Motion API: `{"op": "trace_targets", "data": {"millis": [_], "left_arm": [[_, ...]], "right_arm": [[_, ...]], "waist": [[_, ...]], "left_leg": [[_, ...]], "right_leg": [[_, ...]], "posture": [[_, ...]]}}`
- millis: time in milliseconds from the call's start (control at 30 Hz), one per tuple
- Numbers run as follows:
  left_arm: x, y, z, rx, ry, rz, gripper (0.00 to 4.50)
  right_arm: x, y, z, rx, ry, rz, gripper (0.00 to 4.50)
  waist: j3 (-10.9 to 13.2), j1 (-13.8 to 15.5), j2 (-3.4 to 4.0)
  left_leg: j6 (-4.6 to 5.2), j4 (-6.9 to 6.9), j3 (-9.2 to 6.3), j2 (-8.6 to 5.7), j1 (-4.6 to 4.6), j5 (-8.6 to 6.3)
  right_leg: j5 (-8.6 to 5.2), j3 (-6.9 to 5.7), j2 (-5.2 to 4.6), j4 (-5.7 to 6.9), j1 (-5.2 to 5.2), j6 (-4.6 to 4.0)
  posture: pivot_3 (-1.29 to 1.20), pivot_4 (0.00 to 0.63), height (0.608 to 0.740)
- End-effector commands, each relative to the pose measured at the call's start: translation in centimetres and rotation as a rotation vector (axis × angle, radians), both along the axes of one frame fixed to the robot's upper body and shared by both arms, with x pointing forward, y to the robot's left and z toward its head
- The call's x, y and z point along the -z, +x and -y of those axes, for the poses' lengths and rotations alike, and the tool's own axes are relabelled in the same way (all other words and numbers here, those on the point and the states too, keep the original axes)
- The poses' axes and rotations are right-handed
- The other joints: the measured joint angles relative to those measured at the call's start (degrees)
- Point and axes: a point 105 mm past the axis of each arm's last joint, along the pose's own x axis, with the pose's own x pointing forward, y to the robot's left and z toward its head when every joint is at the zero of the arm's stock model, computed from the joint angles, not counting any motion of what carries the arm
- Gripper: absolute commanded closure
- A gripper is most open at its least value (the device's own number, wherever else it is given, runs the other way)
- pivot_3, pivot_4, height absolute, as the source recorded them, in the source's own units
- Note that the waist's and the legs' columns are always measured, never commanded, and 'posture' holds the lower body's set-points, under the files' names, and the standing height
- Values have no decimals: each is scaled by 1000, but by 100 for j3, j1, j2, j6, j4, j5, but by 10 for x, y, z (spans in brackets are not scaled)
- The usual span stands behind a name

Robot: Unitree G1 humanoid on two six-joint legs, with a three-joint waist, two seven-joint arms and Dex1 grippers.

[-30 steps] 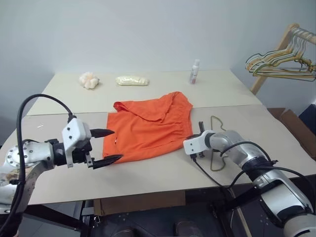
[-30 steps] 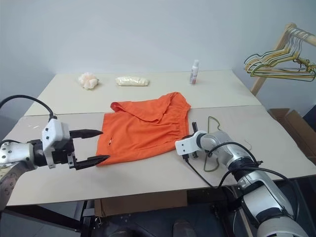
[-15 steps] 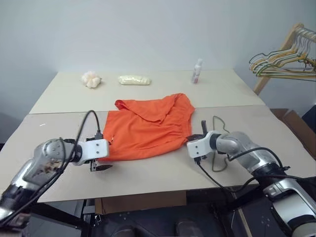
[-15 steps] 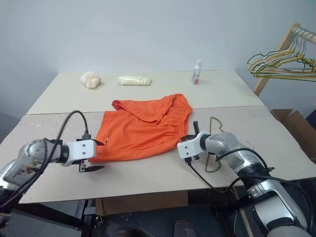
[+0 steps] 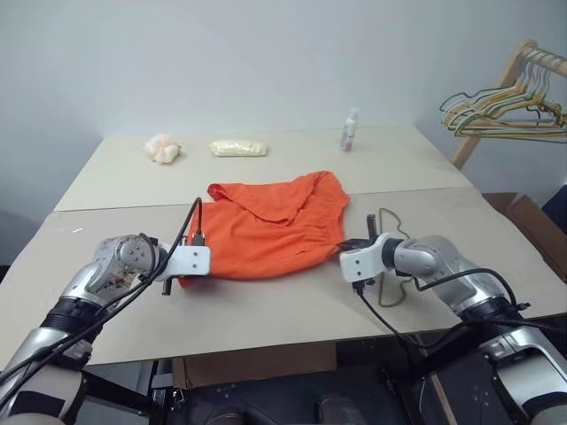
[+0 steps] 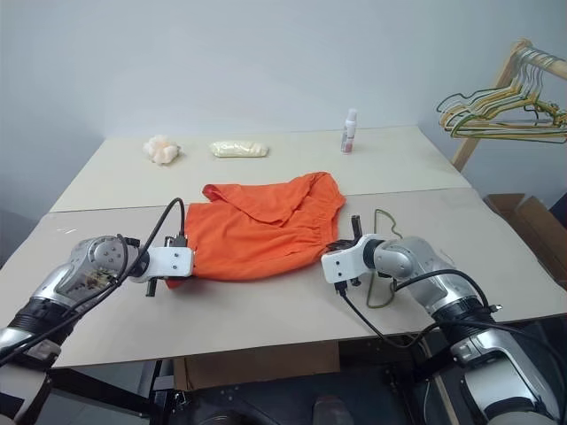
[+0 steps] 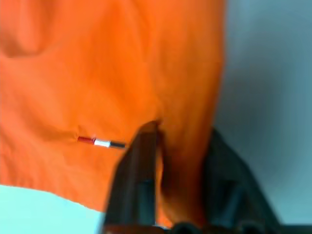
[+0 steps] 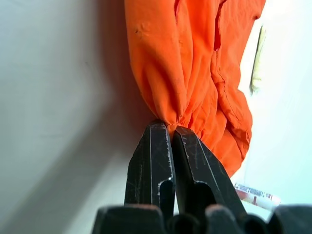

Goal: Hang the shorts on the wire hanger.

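Observation:
The orange shorts lie flat on the table, with the gathered waistband toward the right. My left gripper is at their near left corner, its fingers still apart on either side of a fold of the orange fabric; from the head its white wrist housing covers the fingers. My right gripper is shut on the near end of the waistband, at the shorts' near right corner. The wire hanger lies flat on the table just right of that gripper, partly under the right forearm.
A wooden rack with a bunch of mixed-colour hangers stands at the far right. Along the table's back edge are a small bottle, a pale bag and a crumpled lump. A cardboard box sits beside the table.
My left gripper, open and held above the table a second ago, has dropped forward to the shorts' near left corner and has its fingers around it, not yet shut. The right gripper has kept its grip.

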Motion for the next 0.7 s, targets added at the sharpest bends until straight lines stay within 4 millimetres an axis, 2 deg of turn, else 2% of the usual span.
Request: {"op": "trace_targets", "data": {"millis": [33, 100, 167, 233, 300, 333, 400, 433, 500, 567, 633, 700], "left_arm": [[-20, -3, -1, 56, -48, 14, 4468], [-34, -16, 1, 123, -108, -22, 4468], [-52, -35, -1, 190, -146, -62, 4468], [-70, -59, -6, 241, -173, -145, 4468], [-81, -79, -9, 279, -183, -219, 4468], [-85, -87, -9, 293, -182, -244, 4468], [-94, -84, -4, 274, -229, -190, 4468], [-99, -77, 1, 250, -266, -146, 4468], [-114, -48, 9, 186, -344, 12, 4468], [-139, -3, 13, 57, -409, 236, 4468], [-174, 40, 13, -75, -474, 465, 4468], [-228, 81, 7, -234, -547, 752, 4468]], "right_arm": [[-22, -5, -3, -21, 64, 36, 4500], [-26, -14, -5, -59, 89, 22, 4500], [-29, -33, -7, -132, 106, -25, 4500], [-33, -53, -5, -202, 104, -88, 4500], [-36, -64, -2, -238, 90, -129, 4500], [-38, -66, 0, -245, 80, -138, 4500], [-48, -54, 1, -207, 123, -124, 4500], [-55, -45, 0, -180, 156, -108, 4500], [-73, -20, -3, -108, 242, -48, 4500], [-105, 16, -8, 9, 371, 78, 4500], [-139, 52, -11, 138, 491, 232, 4500], [-190, 86, -10, 298, 678, 441, 4500]], "waist": [[0, -16, 0], [1, -35, -1], [1, -83, -1], [3, -126, -3], [4, -150, -4], [4, -162, -4], [4, -156, -5], [5, -139, -5], [5, -116, -5], [6, -78, -7], [7, -91, -12], [7, -115, -13]], "left_leg": [[1, 0, -2, 0, -3, 0], [0, 2, -8, 1, -14, 0], [0, 3, -31, 3, -27, 0], [3, 4, -40, 5, -33, -1], [7, 5, -40, 7, -31, -4], [9, 5, -40, 8, -24, -6], [13, 3, -37, 10, 2, -8], [13, 1, -38, 10, 15, -9], [12, -3, -38, 9, 32, -8], [10, -1, -44, 8, 34, -6], [4, 3, -50, 5, 20, -2], [-54, 10, -57, 1, -9, 32]], "right_leg": [[0, 0, 0, -1, -2, 0], [0, 0, 0, -1, -10, 0], [0, 2, 0, 0, -22, 0], [0, -1, 0, -2, -22, 1], [-1, 0, -2, -6, -19, 2], [-1, 2, -2, -6, -14, 3], [-1, 5, -2, -4, 2, 3], [-1, 5, -2, -2, 13, 3], [-1, 5, 2, 3, 22, 2], [0, 2, 11, 5, 25, 0], [5, 2, 15, 5, 17, -1], [9, -1, 12, 8, -2, 1]], "posture": [[-148, 0, 740], [-144, 0, 740], [-142, 0, 740], [-140, 0, 740], [-138, 0, 740], [-134, 0, 740], [-124, 0, 740], [-121, 0, 740], [-113, 0, 740], [-110, 0, 740], [-110, 0, 740], [-114, 0, 740]]}}
